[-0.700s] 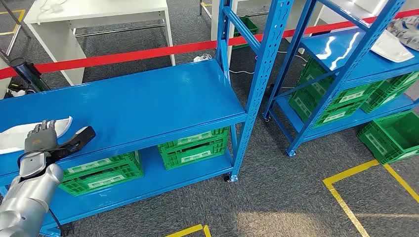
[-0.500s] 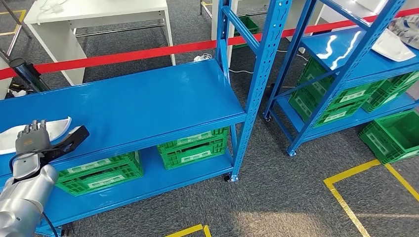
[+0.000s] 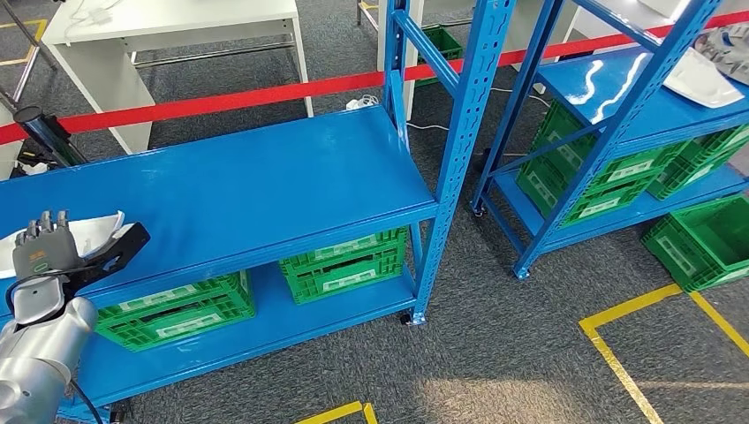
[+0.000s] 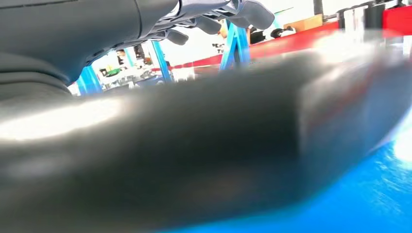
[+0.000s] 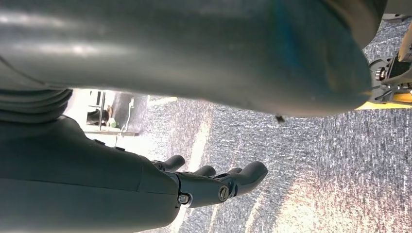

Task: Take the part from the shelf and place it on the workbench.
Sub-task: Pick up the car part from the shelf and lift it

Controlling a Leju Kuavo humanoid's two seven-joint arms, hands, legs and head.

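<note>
The white part (image 3: 66,231) lies on the blue shelf (image 3: 265,194). The left hand (image 3: 42,252) hovers over it, fingers apart, holding nothing. The right hand (image 5: 214,184) hangs empty. Grasping and carrying to the counter remain.

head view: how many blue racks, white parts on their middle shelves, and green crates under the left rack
blue racks: 2
white parts: 2
green crates: 4
total: 8
</note>
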